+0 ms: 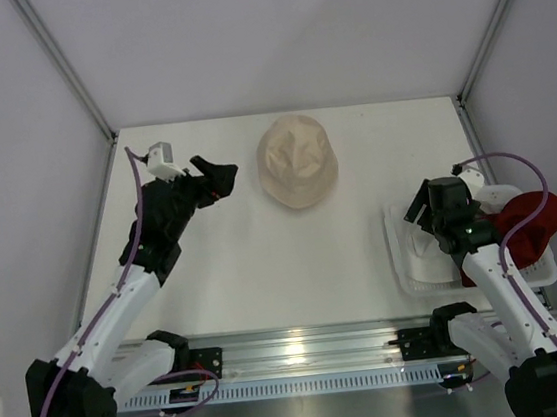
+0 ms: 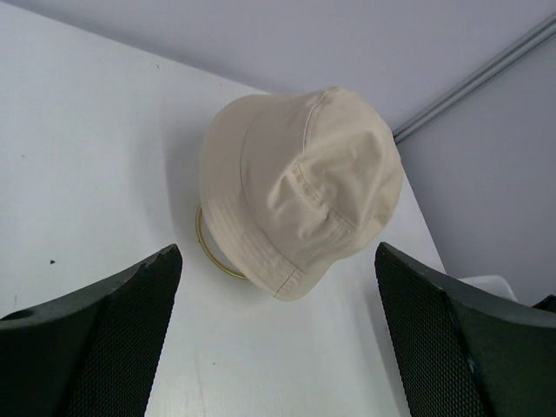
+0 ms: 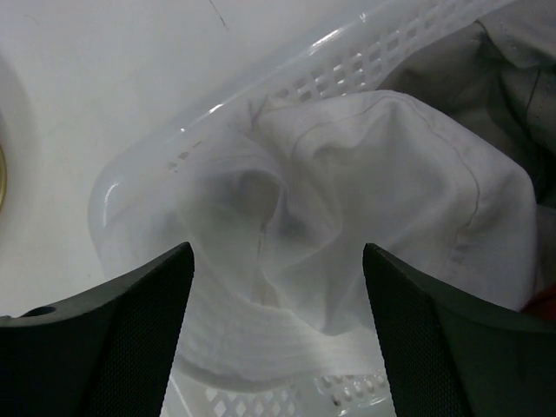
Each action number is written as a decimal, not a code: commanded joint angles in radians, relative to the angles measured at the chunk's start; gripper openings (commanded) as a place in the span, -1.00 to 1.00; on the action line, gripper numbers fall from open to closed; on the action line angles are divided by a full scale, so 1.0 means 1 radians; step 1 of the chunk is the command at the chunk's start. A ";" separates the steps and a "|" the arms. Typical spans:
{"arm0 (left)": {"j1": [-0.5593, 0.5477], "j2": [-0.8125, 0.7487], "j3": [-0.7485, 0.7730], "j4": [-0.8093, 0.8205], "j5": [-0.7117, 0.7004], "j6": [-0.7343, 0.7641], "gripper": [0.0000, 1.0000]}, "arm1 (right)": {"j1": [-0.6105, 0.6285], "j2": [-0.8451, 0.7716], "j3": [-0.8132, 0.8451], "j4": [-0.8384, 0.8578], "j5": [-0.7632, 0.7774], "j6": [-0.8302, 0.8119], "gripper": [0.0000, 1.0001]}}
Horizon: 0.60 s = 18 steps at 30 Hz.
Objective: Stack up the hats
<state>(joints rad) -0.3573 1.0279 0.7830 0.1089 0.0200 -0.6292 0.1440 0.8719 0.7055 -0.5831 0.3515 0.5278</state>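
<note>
— Which hat next?
— The pale hat (image 3: 373,174) lies in the basket (image 3: 347,65), straight under our right gripper (image 3: 278,249), jaws apart, empty. The cream hat (image 2: 300,187) sits on its stand (image 2: 208,248), right of our left gripper (image 2: 278,250), also wide open.
— Then our right arm is nearer.

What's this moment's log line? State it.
left gripper open beside cream hat on gold stand | right gripper open over white hat in basket | dark red hat in basket

There is one cream hat (image 1: 296,161), one white hat (image 3: 365,191) and one dark red hat (image 1: 531,215), plus one basket (image 3: 330,65) and one gold ring (image 2: 204,243).
</note>
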 commanded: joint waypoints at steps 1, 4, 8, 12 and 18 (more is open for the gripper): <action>0.000 -0.092 -0.047 -0.020 -0.058 0.052 0.90 | -0.003 -0.011 -0.058 0.141 0.046 0.009 0.61; 0.000 -0.124 -0.057 -0.014 -0.051 0.056 0.91 | -0.003 0.005 -0.080 0.183 0.081 -0.012 0.32; 0.001 -0.127 -0.062 0.006 -0.028 0.051 0.92 | -0.003 0.035 -0.098 0.242 0.148 -0.052 0.03; 0.000 -0.108 -0.057 0.014 0.012 0.054 0.92 | -0.003 0.067 -0.097 0.305 0.176 -0.100 -0.34; 0.000 -0.083 -0.038 0.009 0.026 0.062 0.93 | -0.004 0.078 -0.043 0.267 0.127 -0.140 -1.00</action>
<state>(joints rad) -0.3573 0.9371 0.7280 0.0986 0.0219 -0.5953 0.1440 0.9546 0.6106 -0.3393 0.4675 0.4187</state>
